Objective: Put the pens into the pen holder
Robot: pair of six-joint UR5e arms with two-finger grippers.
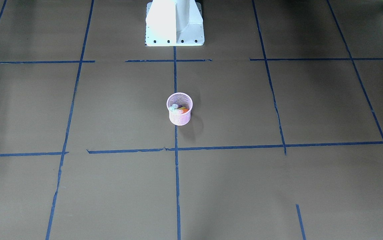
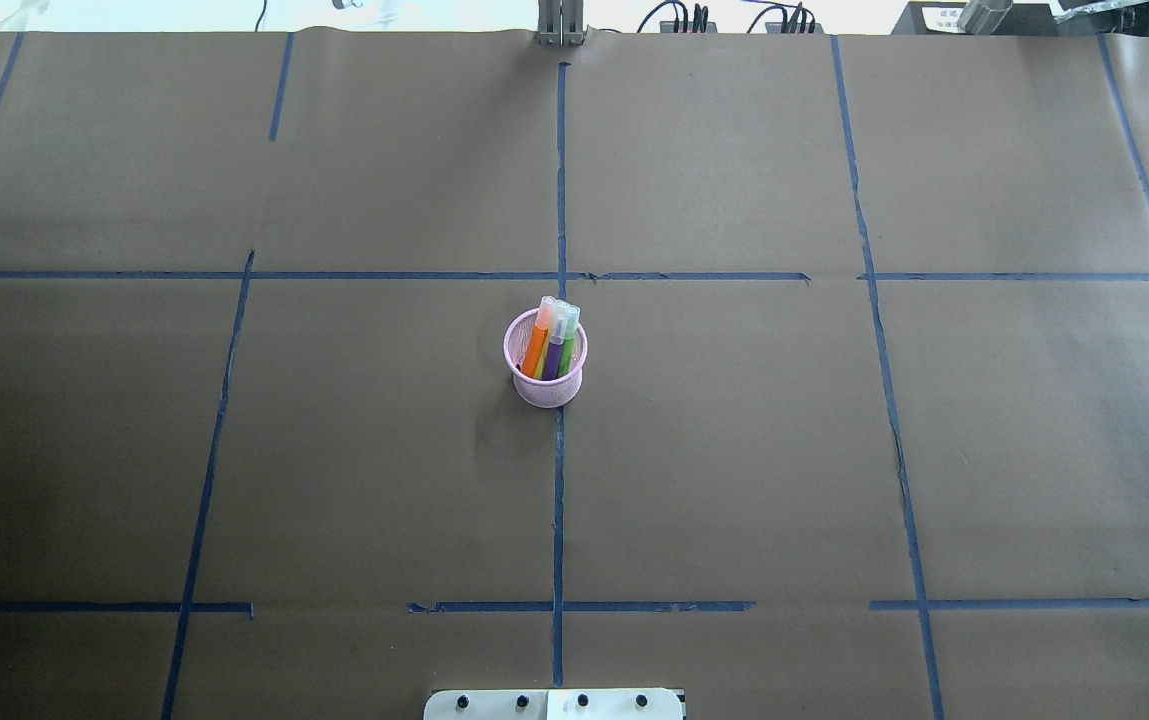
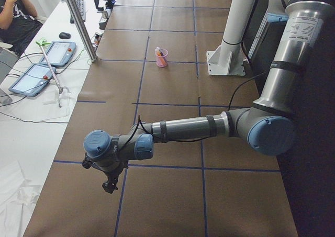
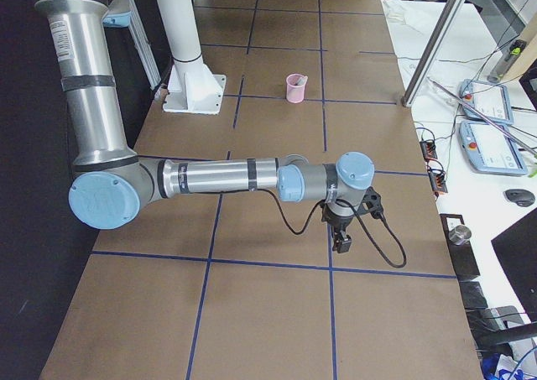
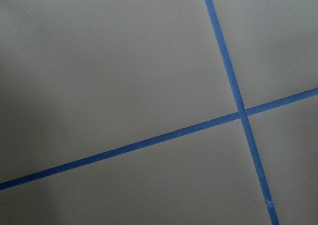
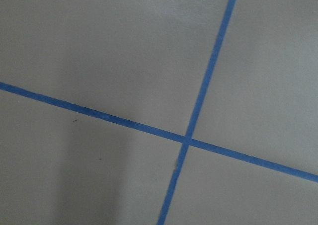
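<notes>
— Exterior left view: our left gripper (image 3: 110, 185) hangs parked nearby; jaws, we cannot tell.
— Our right gripper (image 4: 342, 241) is moving; jaws, likewise, we cannot tell. Farther off, the round pink wire-mesh pen holder (image 2: 545, 388) keeps the capped coloured pens (image 2: 554, 345) standing; collecting looks done.

Silver arms (image 3: 183, 128), blue joint caps (image 3: 268, 135)

Lighting: bright, diffuse, from above.
Table (image 2: 734, 450): evenly lit mid-brown, dimmer toward the corners.
Glare: white robot base (image 1: 174, 23) blown out at the robot-side edge; pale overexposed strip beyond the far edge in the overhead view.
Shadows: soft and faint beside the pen holder (image 1: 179, 115).
Focus: exterior views sharp; wrist views softer, each darker toward its left side.
</notes>
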